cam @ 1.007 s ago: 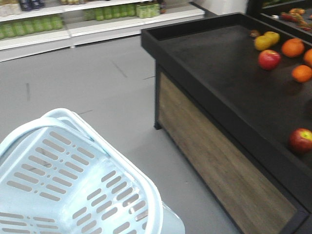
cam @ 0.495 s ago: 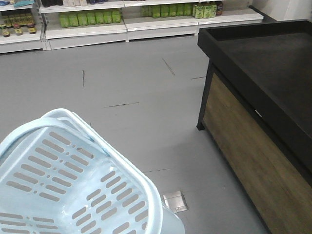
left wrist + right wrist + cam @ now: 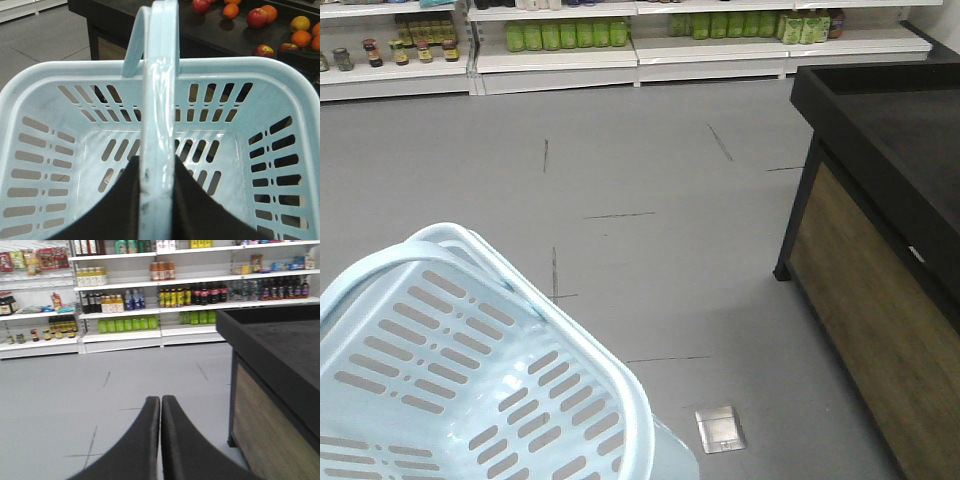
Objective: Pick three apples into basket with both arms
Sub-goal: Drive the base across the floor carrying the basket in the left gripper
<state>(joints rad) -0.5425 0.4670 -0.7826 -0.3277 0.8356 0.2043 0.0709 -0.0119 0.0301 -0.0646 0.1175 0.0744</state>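
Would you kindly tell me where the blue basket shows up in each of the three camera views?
Front-facing: the basket fills the lower left corner.
Left wrist: it fills the frame, handle running up the centre between the left fingers.
Right wrist: not in it.
Shared landmark: the black display table, at the right in front-facing and right wrist, along the top in left wrist.

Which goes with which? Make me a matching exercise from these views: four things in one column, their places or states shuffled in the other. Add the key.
Things
1. basket
2. right gripper
3. red apples
4. green bottles

Places or states
A. on the black display table
B. shut, holding nothing
C. in a row on a low white shelf
D. clamped by its handles in the left gripper

Pairs: 1-D, 2-B, 3-A, 4-C
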